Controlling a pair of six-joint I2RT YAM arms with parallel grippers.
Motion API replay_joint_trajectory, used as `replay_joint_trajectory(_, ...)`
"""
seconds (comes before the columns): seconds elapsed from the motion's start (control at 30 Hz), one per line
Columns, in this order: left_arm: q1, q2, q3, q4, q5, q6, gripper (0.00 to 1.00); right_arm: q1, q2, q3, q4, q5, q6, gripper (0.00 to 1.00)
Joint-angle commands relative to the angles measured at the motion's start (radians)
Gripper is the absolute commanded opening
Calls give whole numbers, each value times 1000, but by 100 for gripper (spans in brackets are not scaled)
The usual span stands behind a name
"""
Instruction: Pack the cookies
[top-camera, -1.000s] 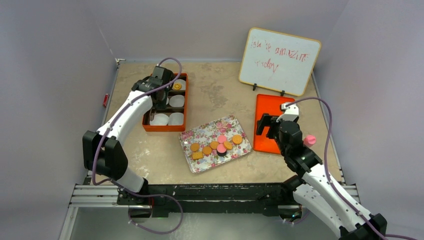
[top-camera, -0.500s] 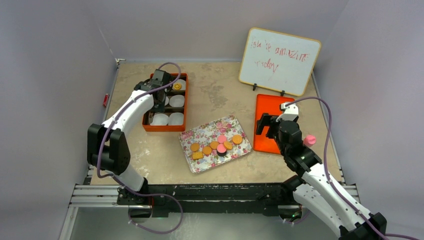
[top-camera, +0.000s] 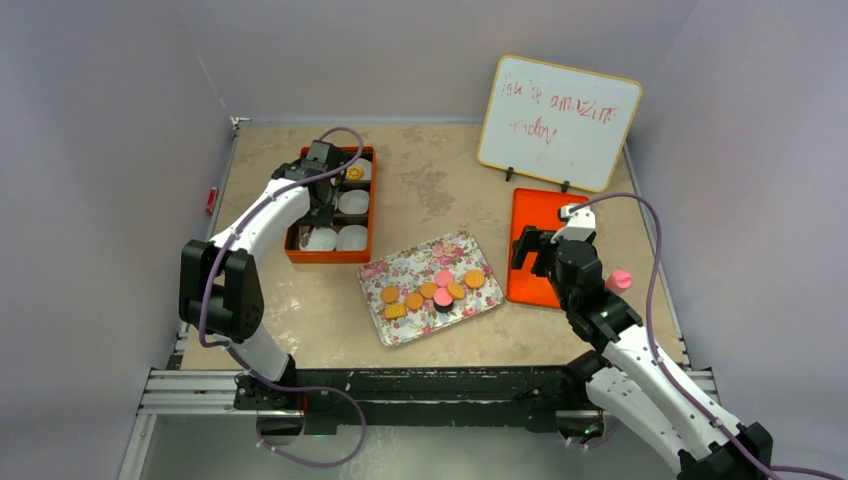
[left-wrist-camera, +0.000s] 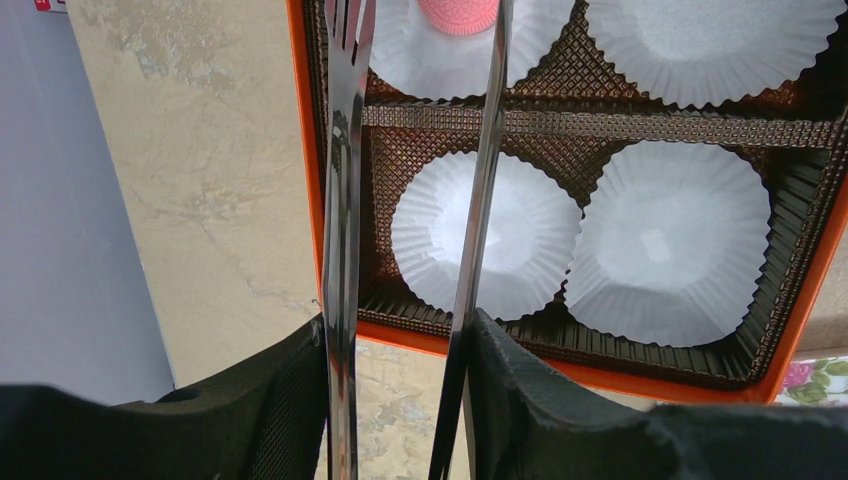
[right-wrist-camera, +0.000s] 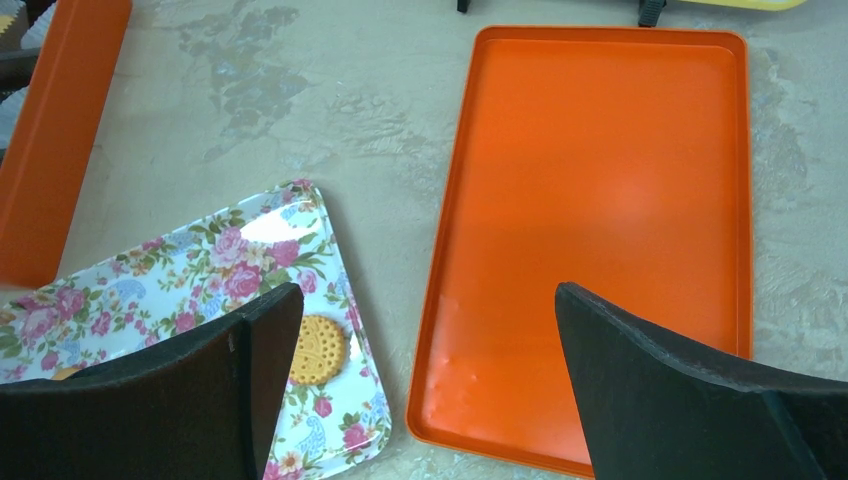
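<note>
Several round orange-tan and pink cookies (top-camera: 430, 290) lie on a floral tray (top-camera: 440, 250). A yellow patterned cookie (top-camera: 354, 173) sits in the orange box (top-camera: 367, 200). My left gripper (top-camera: 322, 190) hangs over the box's left column and is partly open, with metal tongs (left-wrist-camera: 342, 200) between its fingers, whose blades stand apart. A pink cookie (left-wrist-camera: 458, 12) lies in a paper cup between the blade tips. My right gripper (top-camera: 535, 250) is open and empty over the left edge of the flat orange lid (right-wrist-camera: 600, 200), with one orange-tan cookie (right-wrist-camera: 318, 349) by its left finger.
White paper cups (left-wrist-camera: 670, 240) fill the box's near compartments. A whiteboard (top-camera: 558, 120) stands at the back right, behind the orange lid (top-camera: 535, 215). The floral tray's corner (right-wrist-camera: 200, 260) lies just left of the lid.
My left arm has shifted a little over the orange box, its elbow swinging right. The right arm has barely moved.
</note>
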Motion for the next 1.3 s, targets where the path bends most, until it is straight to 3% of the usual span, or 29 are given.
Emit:
replay_joint_trajectory(0.0,11,1,1,30,0,12,45,1,-10,0,37,-2,2,99)
replay_joint_trajectory(0.63,-6,-161,-32,71,82,34,41,1,-19,18,19,-6,6,99)
replay_joint_trajectory(0.97,-154,-250,-80,94,107,83,41,1,-19,40,1,-7,8,99)
replay_joint_trajectory(1.27,-273,-375,-149,114,249,110,42,1,0,57,8,-12,9,99)
